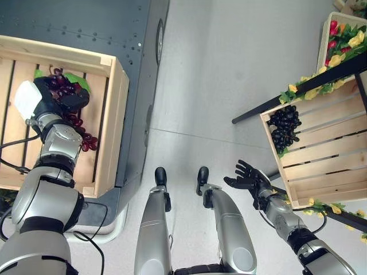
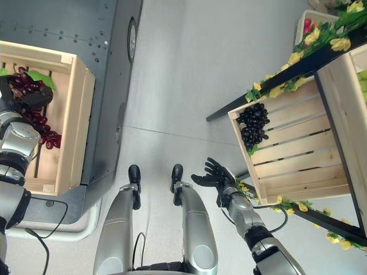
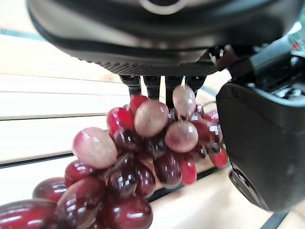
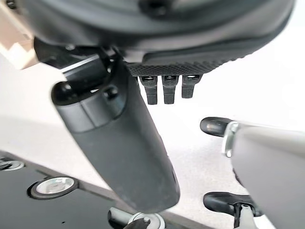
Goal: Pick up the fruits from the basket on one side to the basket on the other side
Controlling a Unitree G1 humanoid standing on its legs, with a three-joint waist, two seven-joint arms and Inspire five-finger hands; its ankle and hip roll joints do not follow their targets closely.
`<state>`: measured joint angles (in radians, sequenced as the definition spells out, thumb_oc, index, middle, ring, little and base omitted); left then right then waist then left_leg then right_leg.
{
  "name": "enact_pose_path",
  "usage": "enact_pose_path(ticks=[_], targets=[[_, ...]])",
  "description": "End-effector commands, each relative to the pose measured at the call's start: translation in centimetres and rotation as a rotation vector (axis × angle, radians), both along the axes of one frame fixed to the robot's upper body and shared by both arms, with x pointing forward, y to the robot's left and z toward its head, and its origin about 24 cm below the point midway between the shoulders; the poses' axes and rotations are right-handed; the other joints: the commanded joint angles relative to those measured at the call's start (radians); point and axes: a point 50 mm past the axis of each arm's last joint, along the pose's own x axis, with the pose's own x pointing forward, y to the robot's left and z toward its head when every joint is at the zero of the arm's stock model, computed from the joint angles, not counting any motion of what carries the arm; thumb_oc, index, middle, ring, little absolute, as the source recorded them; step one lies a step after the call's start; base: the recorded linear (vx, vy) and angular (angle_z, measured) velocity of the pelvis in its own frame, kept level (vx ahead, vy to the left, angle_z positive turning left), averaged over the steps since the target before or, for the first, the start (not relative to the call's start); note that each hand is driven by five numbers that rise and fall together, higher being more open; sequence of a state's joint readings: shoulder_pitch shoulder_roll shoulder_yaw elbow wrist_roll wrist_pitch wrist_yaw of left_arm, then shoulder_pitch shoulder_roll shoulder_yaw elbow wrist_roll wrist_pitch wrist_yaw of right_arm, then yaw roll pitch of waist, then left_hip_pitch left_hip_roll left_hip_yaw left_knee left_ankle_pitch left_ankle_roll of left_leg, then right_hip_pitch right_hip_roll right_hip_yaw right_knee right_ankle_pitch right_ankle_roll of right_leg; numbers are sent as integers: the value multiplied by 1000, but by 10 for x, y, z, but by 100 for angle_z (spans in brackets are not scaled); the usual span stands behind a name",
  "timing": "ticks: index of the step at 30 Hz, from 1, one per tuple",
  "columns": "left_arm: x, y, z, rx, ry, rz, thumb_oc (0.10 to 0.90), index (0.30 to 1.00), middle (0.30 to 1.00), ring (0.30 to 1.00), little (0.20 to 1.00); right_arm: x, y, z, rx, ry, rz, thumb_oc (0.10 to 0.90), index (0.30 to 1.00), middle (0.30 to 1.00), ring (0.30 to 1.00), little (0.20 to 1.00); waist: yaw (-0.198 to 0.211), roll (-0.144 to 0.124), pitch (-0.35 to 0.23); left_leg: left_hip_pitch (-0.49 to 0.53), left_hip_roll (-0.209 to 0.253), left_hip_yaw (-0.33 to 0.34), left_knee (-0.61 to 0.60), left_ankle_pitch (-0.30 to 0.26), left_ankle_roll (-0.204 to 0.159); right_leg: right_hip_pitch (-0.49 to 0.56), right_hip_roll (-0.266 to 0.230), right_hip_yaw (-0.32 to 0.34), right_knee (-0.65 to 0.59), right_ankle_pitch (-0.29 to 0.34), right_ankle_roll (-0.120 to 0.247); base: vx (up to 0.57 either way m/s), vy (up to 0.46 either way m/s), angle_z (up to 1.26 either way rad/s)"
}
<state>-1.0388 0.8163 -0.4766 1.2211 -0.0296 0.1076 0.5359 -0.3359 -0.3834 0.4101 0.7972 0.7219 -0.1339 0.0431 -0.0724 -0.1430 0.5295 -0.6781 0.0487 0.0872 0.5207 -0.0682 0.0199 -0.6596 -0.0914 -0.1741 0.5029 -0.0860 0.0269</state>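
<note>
Reaching into the left crate point(image 1: 112, 123), the left hand point(image 1: 54, 94) holds its open fingers at a bunch of red grapes point(image 1: 80, 129) in the left eye view. The bunch trails from the hand down over the crate's slats, with a green leaf point(image 1: 77, 81) just beside the hand. Well apart on the robot's right, a second crate point(image 1: 321, 166) tilts on a dark stand, and black grapes point(image 1: 285, 127) lie against its upper corner. Yellow flowers point(image 1: 335, 57) and leaves run along the stand's rail. The right hand point(image 1: 248, 177) hovers over the grey floor point(image 1: 229, 74) near that crate's lower corner, fingers spread and holding nothing.

The right eye view gives the same layout: the left hand is still open at the red grapes inside the left crate, and the right hand is spread near the right crate.

In the left wrist view the red grapes lie between the fingers point(image 3: 155, 86) and the thumb point(image 3: 264, 143), not yet gripped, on the pale slats.

In the right wrist view the thumb point(image 4: 128, 152) and fingers point(image 4: 171, 88) stand apart over the floor, with nothing between them.
</note>
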Motion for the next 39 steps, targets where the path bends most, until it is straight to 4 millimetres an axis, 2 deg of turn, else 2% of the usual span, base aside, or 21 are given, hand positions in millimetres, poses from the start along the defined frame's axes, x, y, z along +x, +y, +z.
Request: enact_pose_path(ticks=[1, 4, 5, 6, 7, 11, 18, 20, 21, 26, 29, 36, 39], targets=[[-13, 24, 14, 73, 64, 94, 800, 900, 900, 900, 900, -4, -15, 11, 9, -79, -44, 800, 900, 900, 900, 900, 8, 3, -10, 69, -42, 63, -3, -102, 37, 54, 43, -30, 21, -64, -27, 0, 0, 0], [-16, 26, 6, 63, 97, 95, 800, 900, 900, 900, 900, -2, -13, 12, 12, -89, -39, 800, 900, 900, 900, 900, 5, 1, -10, 68, -42, 70, -6, -106, 43, 50, 45, -26, 16, -61, -26, 0, 0, 0], [-16, 26, 4, 60, 106, 92, 624, 636, 636, 636, 636, -1, -13, 13, 13, -92, -39, 800, 900, 900, 900, 900, 5, 2, -10, 68, -42, 71, -6, -107, 43, 50, 45, -25, 16, -61, -25, 2, 26, -3], [-16, 26, -1, 56, 117, 80, 471, 406, 406, 406, 406, 0, -12, 13, 14, -95, -42, 800, 900, 900, 900, 900, 6, 4, -10, 67, -43, 71, -2, -108, 44, 50, 44, -24, 17, -62, -25, 1, 26, -3], [-16, 26, -3, 49, 126, 74, 400, 300, 300, 300, 300, 1, -12, 14, 15, -97, -42, 800, 900, 900, 900, 900, 7, 5, -10, 65, -44, 71, 1, -109, 44, 50, 44, -24, 18, -62, -25, 2, 29, -3], [-18, 27, -9, 36, 119, 48, 400, 300, 300, 300, 300, 2, -13, 16, 10, -102, -39, 800, 900, 900, 900, 900, 11, 18, -10, 74, -48, 70, 2, -112, 44, 54, 40, -20, 28, -67, -26, 8, 28, -1], [-23, 33, 0, 67, 52, 46, 400, 300, 300, 300, 300, -1, -11, 15, 21, -112, -38, 800, 900, 900, 900, 900, 23, 24, -10, 115, -48, 71, -9, -118, 47, 93, 32, -23, 11, -63, -20, 0, -5, 0], [-25, 35, 1, -19, -21, 39, 400, 300, 300, 300, 300, -2, -10, 14, 27, -110, -43, 800, 900, 900, 900, 900, 29, 26, -10, 133, -50, 69, -10, -121, 49, 111, 29, -25, 10, -66, -19, -4, -54, 0], [-27, 35, 1, -113, -132, 29, 400, 300, 300, 300, 300, -4, -8, 12, 33, -107, -47, 800, 900, 900, 900, 900, 35, 27, -10, 153, -52, 68, -14, -125, 50, 129, 26, -28, 12, -70, -18, 1, -50, -1], [-32, 34, -6, -176, -264, -8, 400, 300, 300, 300, 300, -12, -3, 5, 54, -93, -50, 800, 900, 900, 900, 900, 55, 35, -10, 243, -56, 67, -27, -143, 56, 208, 6, -47, 29, -86, -12, 0, -53, -1], [-35, 34, -8, -158, -277, -21, 400, 300, 300, 300, 300, -13, -4, 5, 65, -93, -51, 800, 900, 900, 900, 900, 62, 41, -10, 280, -59, 65, -30, -150, 58, 241, -2, -51, 38, -92, -11, 7, -41, -3], [-50, 33, -19, -140, -367, -82, 400, 300, 300, 300, 300, -20, -8, 1, 43, -72, -56, 800, 900, 900, 900, 900, 82, 97, -10, 449, -75, 54, -49, -176, 60, 399, -29, -47, 37, -125, -10, 35, -11, -5], [-55, 25, -28, -103, -383, -117, 400, 300, 300, 300, 300, -26, -11, -3, 31, -57, -63, 800, 900, 900, 900, 900, 86, 119, -41, 494, -87, 43, -83, -167, 55, 443, -31, -44, 4, -131, -13, 53, -11, -2]])
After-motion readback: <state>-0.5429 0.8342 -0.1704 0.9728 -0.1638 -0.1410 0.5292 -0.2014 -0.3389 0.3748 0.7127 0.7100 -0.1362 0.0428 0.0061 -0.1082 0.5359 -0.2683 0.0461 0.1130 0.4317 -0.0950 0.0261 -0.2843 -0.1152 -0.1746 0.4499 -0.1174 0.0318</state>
